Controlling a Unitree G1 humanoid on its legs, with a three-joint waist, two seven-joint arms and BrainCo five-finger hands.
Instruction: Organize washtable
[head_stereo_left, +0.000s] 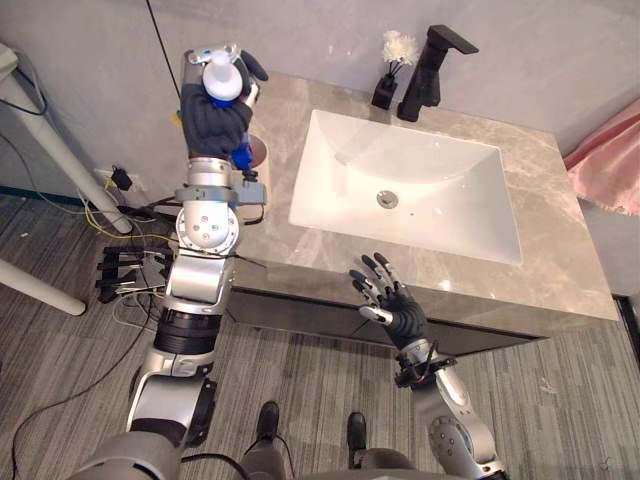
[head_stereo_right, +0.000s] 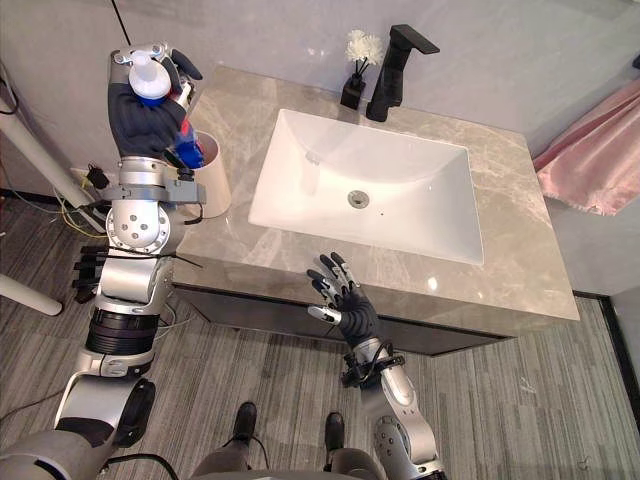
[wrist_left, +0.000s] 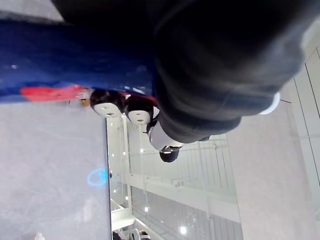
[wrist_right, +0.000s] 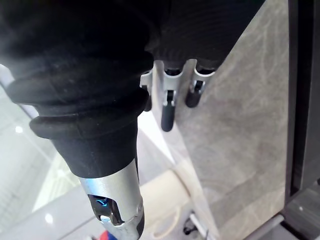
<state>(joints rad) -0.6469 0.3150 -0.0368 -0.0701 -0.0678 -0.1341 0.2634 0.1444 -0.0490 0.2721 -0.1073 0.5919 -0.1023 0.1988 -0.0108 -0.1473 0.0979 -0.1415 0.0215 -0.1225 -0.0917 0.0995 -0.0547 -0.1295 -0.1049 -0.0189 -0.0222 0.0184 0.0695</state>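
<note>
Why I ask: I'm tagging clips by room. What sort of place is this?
Probably a bathroom: a white sink set in a grey stone counter, a black tap behind it, and a pink cloth hanging to the right.

the left robot hand (head_stereo_left: 213, 120) hides most of the blue bottle (head_stereo_left: 222, 82) below its cap.

This is a bathroom, seemingly set up in a test room. A grey marble vanity top (head_stereo_left: 560, 250) holds a white rectangular basin (head_stereo_left: 340, 150), a black tap (head_stereo_left: 425, 75) and a small dark vase of white flowers (head_stereo_left: 386, 90). A pink towel (head_stereo_left: 605, 160) shows beside it, and loose cables (head_stereo_left: 100, 205) trail over the grey plank floor (head_stereo_left: 560, 400).
</note>
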